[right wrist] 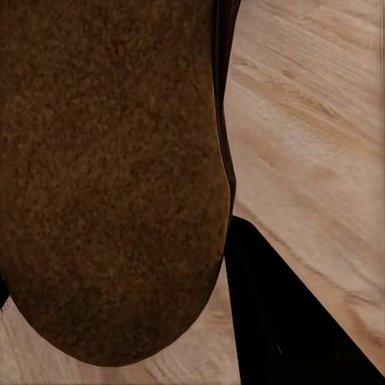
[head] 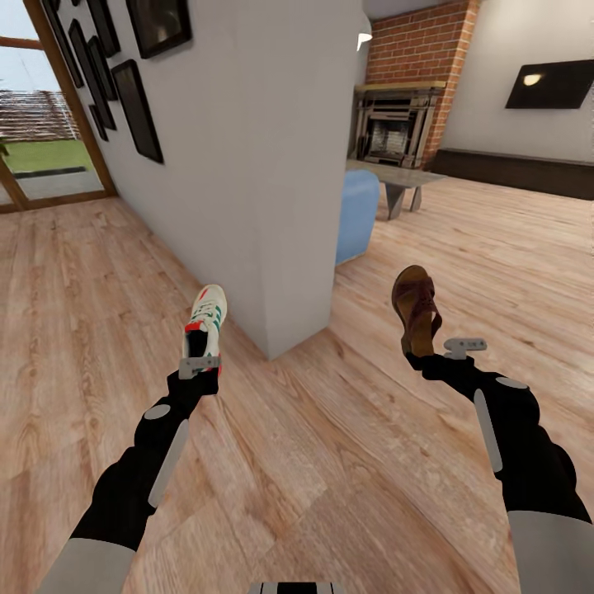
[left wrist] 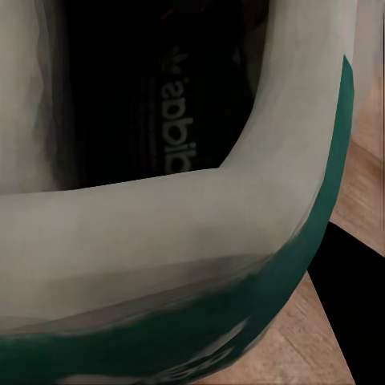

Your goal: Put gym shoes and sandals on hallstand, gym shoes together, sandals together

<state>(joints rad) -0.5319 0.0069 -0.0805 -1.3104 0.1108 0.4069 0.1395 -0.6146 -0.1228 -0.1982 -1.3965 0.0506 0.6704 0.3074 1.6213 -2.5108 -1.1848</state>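
Observation:
My left gripper [head: 200,363] is shut on the heel of a white gym shoe [head: 205,318] with green stripes and red accents, held above the corridor floor [head: 313,462] with its toe pointing away. Up close in the left wrist view, the gym shoe's white collar and dark inside [left wrist: 160,104] show. My right gripper [head: 437,351] is shut on the heel of a dark brown sandal [head: 415,305], also lifted, toe away. Its brown footbed [right wrist: 112,176] shows close in the right wrist view. The hallstand is out of view.
A grey wall corner [head: 289,206] stands right ahead between the arms. Framed pictures [head: 136,107] hang on its left face, with a glass door [head: 41,140] beyond. A blue seat [head: 359,210], low table [head: 396,177] and brick fireplace [head: 404,115] lie at the right.

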